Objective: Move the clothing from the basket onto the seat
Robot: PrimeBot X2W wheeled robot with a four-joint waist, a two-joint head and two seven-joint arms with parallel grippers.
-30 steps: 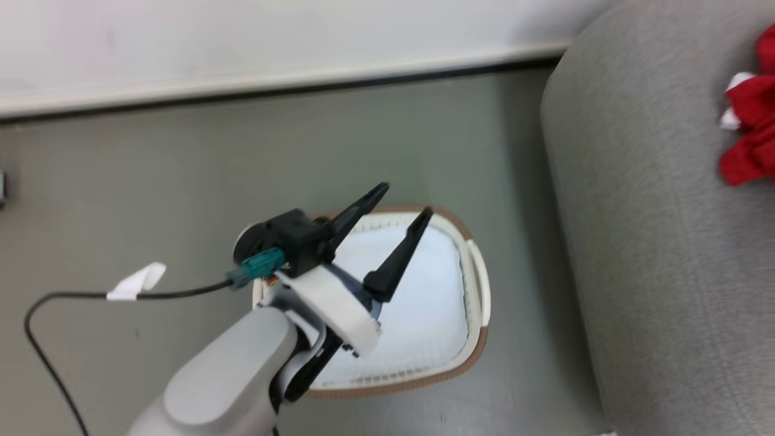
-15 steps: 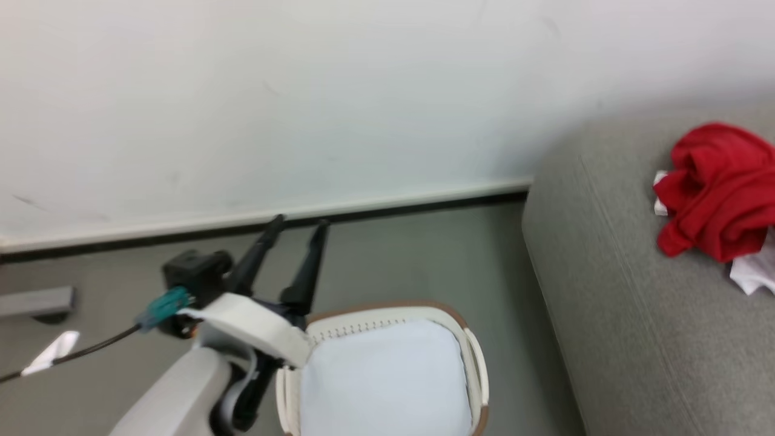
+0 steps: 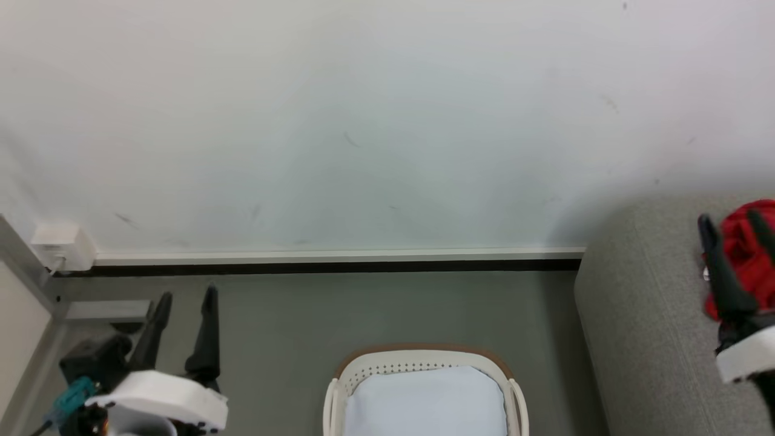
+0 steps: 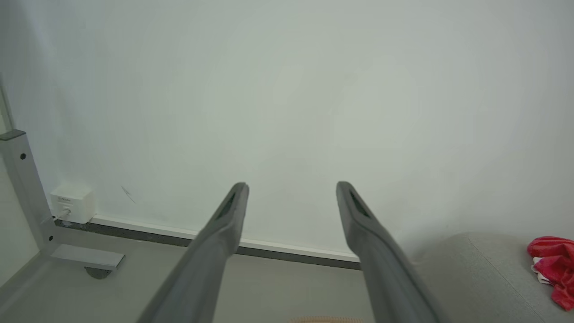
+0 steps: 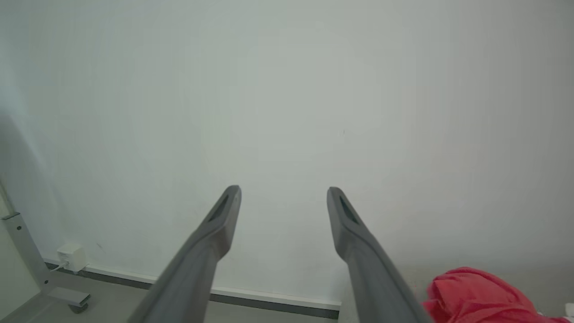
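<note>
The pale wall [image 3: 363,121] takes up most of the head view, with grey floor [image 3: 363,309] below it. The light grey sofa [image 3: 642,339] rises at 3 o'clock, much bigger than anything else the task concerns. The white laundry basket [image 3: 418,357] sits at 6 o'clock, and the part of it in view holds just a pale bluish pad [image 3: 424,399]. Its near end is cut off, so I cannot tell whether any garment is left there.

The red clothing [image 3: 742,242] lies bunched on the sofa, at about 2 o'clock from the basket and well apart from it. The right gripper [image 3: 729,219] is by far the nearer tool. Its fingers point up in front of the pile, spread wide with nothing between them. In the right wrist view the pile sits at 5 o'clock, just beside the right finger. The left gripper [image 3: 187,297] hangs over the floor at 9 o'clock of the basket, also spread wide and empty. Any further tidying of the pile would probably fall to the right arm.
</note>
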